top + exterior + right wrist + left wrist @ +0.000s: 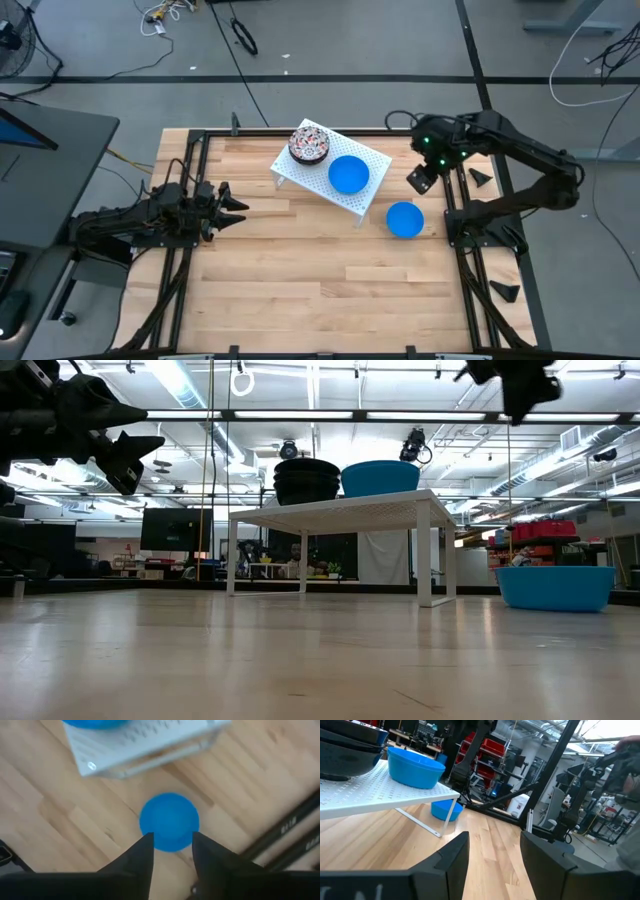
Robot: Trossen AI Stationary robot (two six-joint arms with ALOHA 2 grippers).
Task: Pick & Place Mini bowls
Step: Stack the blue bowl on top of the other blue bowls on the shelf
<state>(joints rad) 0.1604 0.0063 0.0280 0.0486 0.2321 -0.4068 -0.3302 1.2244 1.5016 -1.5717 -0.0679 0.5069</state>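
Two plain bright blue mini bowls visible: one on the wooden tabletop near its right edge, one on the white perforated rack. Speckled bowl stack at the rack's far end, count unclear. Right tool above the tabletop bowl, moderately open, empty. Left tool at left edge, open, empty.

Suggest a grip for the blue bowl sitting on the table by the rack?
Pinch the rim of the blue bowl on the table, one finger inside and one outside, coming straight down. It sits upright and open-topped, clear of the rack, and the open right pincer is already above it.
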